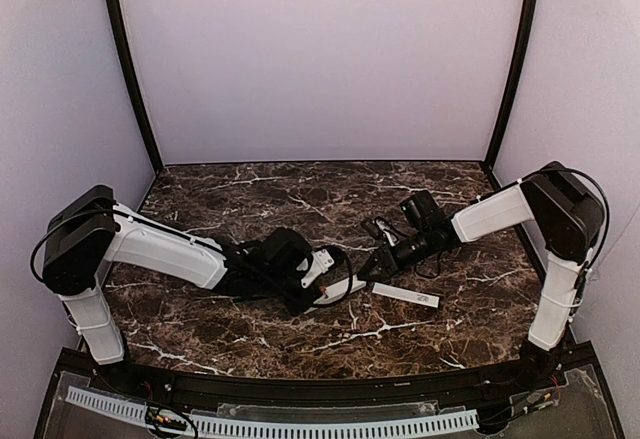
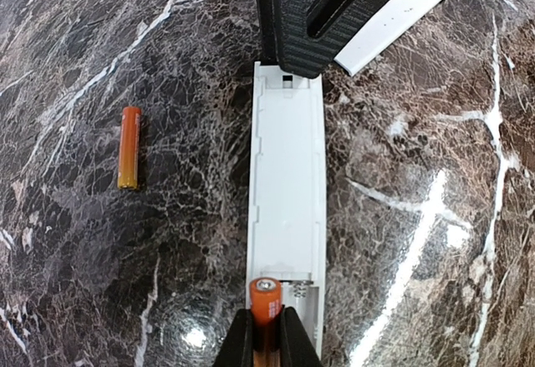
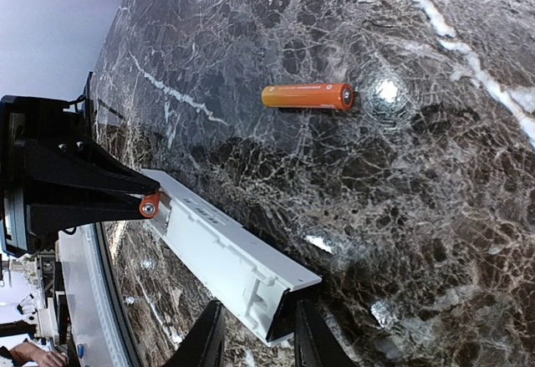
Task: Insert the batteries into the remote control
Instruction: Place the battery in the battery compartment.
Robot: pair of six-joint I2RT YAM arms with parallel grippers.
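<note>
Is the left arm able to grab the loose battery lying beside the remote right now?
Probably not yet: the left hand grips the other battery at the end of the remote. Nothing covers the loose battery, though.

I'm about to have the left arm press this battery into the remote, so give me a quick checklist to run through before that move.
1. Held battery pinched between the left gripper fingers: ok.
2. Right gripper clamped on the far end of the remote control: ok.
3. Recess uncovered, cover strip lying aside: ok.
4. Held battery at the near end of the recess: ok.
5. Battery polarity matches the contacts: cannot tell.
6. Second battery lying free on the table, beside the remote control: ok.
</note>
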